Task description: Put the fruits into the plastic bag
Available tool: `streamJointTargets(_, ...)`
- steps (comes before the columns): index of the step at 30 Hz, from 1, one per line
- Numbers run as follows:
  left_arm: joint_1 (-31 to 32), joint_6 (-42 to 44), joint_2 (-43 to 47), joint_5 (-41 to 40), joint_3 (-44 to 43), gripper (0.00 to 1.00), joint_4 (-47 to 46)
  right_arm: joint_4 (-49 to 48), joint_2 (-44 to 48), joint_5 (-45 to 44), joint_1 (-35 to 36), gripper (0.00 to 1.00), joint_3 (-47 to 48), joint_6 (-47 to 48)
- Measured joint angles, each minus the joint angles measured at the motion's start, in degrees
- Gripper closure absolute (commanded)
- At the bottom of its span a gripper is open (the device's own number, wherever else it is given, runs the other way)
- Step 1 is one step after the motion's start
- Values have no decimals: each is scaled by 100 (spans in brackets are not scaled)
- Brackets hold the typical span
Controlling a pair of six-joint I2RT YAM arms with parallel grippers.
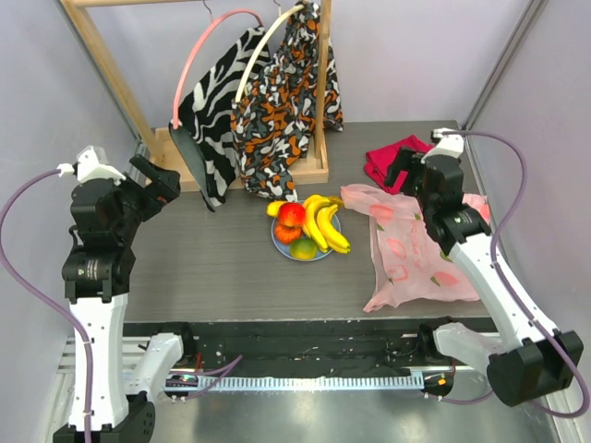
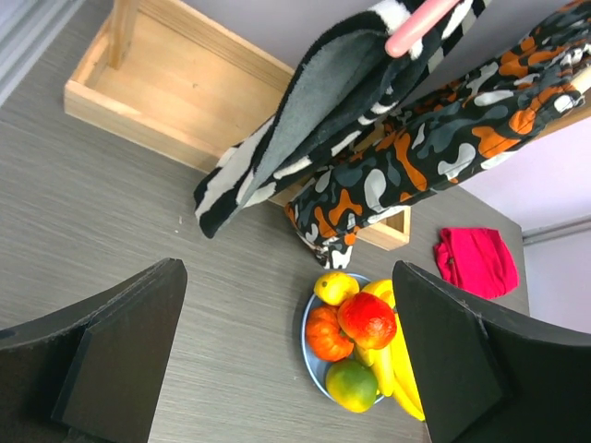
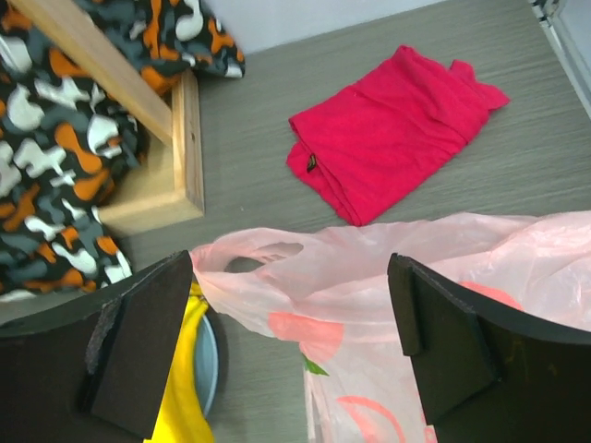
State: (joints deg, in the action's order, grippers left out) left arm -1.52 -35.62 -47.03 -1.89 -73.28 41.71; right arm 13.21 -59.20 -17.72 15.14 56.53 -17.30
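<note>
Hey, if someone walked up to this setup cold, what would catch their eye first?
Bright fruits, yellow bananas and a red apple among them, sit on the blue plate mid-table. Right of it lies the pink plastic bag, a red cloth behind it; two patterned garments hang on the wooden rack at the back.

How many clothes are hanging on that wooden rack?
2: a black-and-white striped garment on the left, an orange-and-black patterned garment on the right. None seems hidden.
</note>
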Motion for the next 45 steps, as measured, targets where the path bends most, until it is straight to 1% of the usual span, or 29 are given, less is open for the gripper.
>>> streamJointTargets(4,0,4,-90,216,107,0,-72,470,-627,356,26,12,339,175)
streamJointTargets(7,0,-15,-133,363,254,0,-164,927,-1027,411,173,12,367,179)
streamJointTargets(11,0,-177,-140,608,638,0,-264,1729,-1510,229,737,12,354,17)
streamJointTargets(14,0,-332,-146,765,881,0,-365,2107,-1578,201,1038,13,262,-184)
streamJointTargets(16,0,-424,-181,850,990,0,-424,2280,-1596,192,1093,14,177,-321)
streamJointTargets(18,0,-455,-247,907,1012,0,-483,2391,-1714,122,1088,19,98,-424)
streamJointTargets(19,0,-459,-278,925,1012,0,-511,2424,-1799,92,1088,22,66,-446)
streamJointTargets(25,0,-463,-457,1023,1010,0,-632,2483,-2708,-70,1064,29,-101,-520)
streamJointTargets(27,0,-466,-461,1034,1010,0,-632,2476,-2876,-74,1056,31,-149,-535)
streamJointTargets(36,0,-481,-387,1058,1040,0,-634,2210,-2900,199,660,37,-748,-555)
streamJointTargets(41,0,-494,-319,1060,1099,0,-629,2057,-2892,358,599,39,-796,-555)
streamJointTargets(45,0,-496,-282,1060,1152,0,-629,1947,-2938,496,566,42,-796,-555)
